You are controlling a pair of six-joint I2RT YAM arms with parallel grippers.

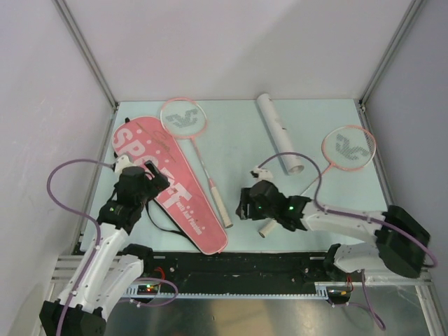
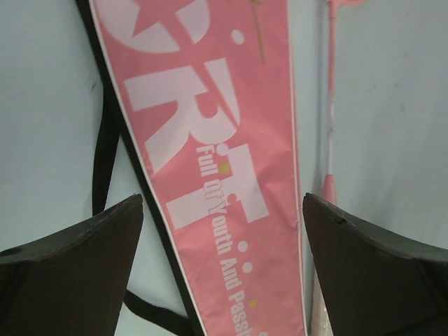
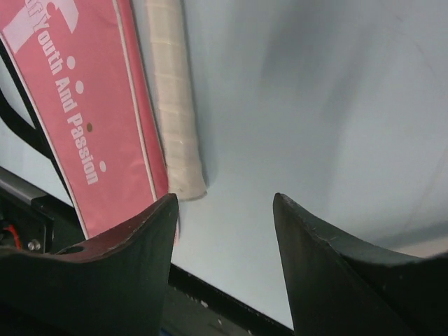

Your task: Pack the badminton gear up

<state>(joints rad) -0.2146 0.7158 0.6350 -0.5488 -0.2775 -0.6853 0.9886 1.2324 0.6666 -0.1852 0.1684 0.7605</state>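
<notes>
The pink bag (image 1: 189,210) lettered "SPORT" lies flat at the left, its black strap (image 2: 105,154) looping off its near side. My left gripper (image 1: 152,183) hovers open over the bag's middle (image 2: 222,199), with the lettering between its fingers. One pink-rimmed racket (image 1: 183,115) lies beside the bag, and its pale handle (image 3: 171,105) ends near my right gripper (image 3: 224,198). That gripper (image 1: 245,203) is open over bare table with nothing between its fingers. A second racket (image 1: 348,148) lies at the right, its handle end (image 1: 269,227) under my right arm. The white tube (image 1: 280,133) lies at the back.
White walls with metal corner posts (image 1: 87,52) close in the pale table (image 1: 238,140) on three sides. A black rail (image 1: 231,262) runs along the near edge. Purple cables (image 1: 63,171) loop from both arms.
</notes>
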